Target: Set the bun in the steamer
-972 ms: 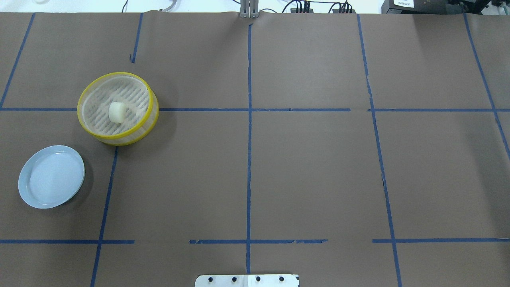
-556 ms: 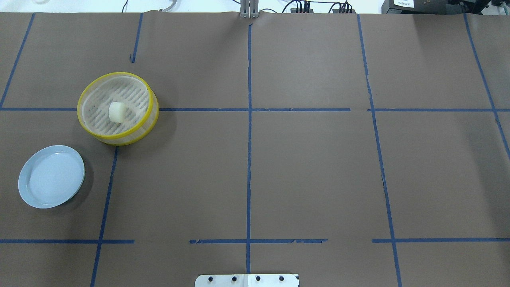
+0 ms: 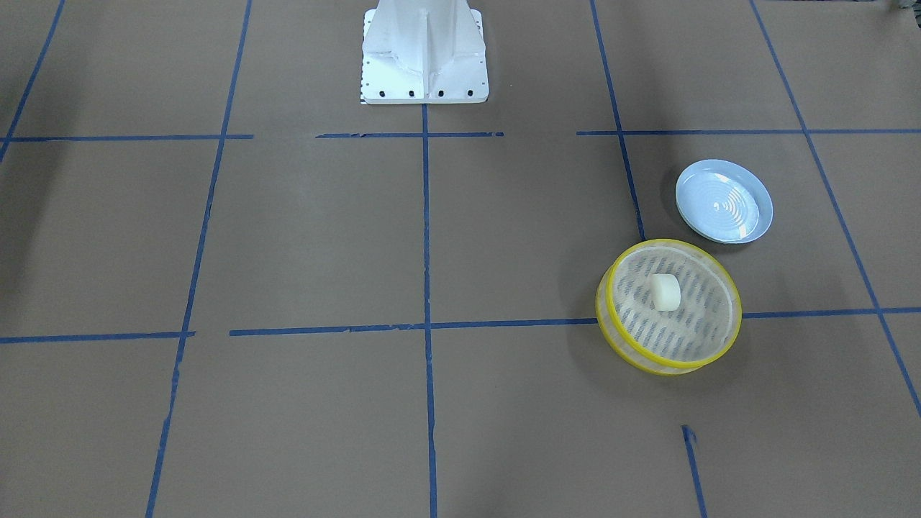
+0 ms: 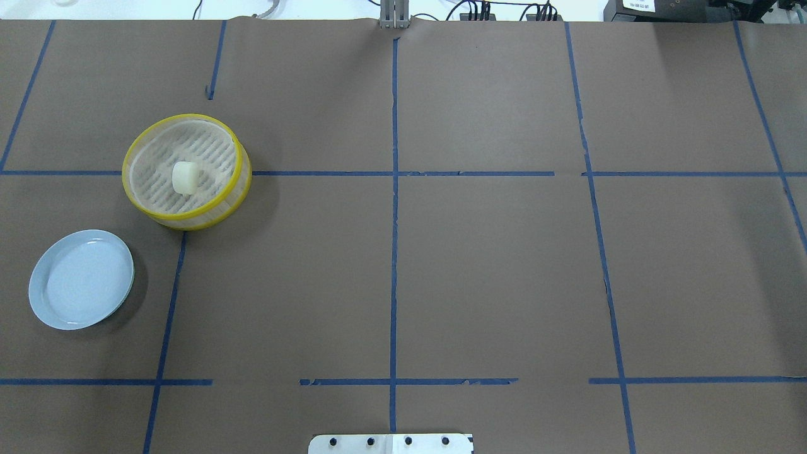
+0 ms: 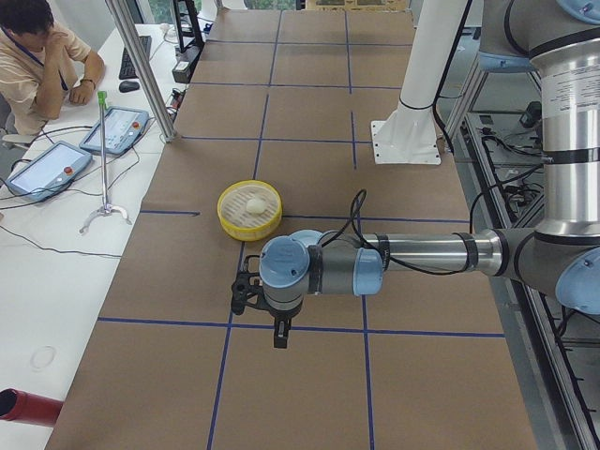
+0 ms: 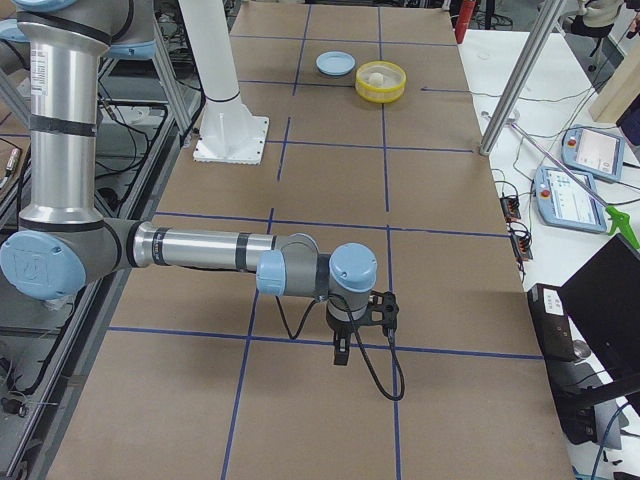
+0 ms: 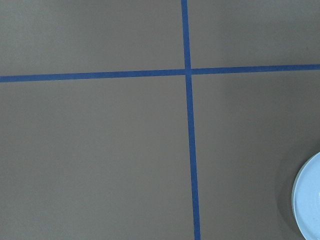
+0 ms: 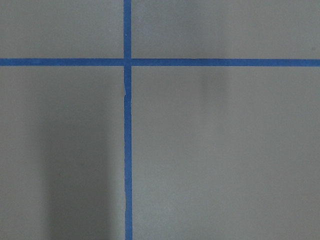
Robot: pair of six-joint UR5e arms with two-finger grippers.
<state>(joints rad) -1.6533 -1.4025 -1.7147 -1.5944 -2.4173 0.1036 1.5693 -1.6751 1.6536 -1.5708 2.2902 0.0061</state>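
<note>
The cream-white bun (image 4: 185,177) lies on the slotted base inside the yellow-rimmed steamer (image 4: 183,117), at the table's left side. Both also show in the front view, the bun (image 3: 665,292) within the steamer (image 3: 673,244), and small in the left side view (image 5: 254,203). My left gripper (image 5: 278,335) hangs over bare table, apart from the steamer; I cannot tell if it is open or shut. My right gripper (image 6: 340,353) hangs over bare table at the far other end; I cannot tell its state either. Neither wrist view shows fingers.
A pale blue plate (image 4: 82,279) sits empty just nearer the robot than the steamer; its edge shows in the left wrist view (image 7: 310,200). A white stand is fixed at the middle of the table's near edge. Blue tape lines cross the brown table cover. An operator sits beyond the table's far edge.
</note>
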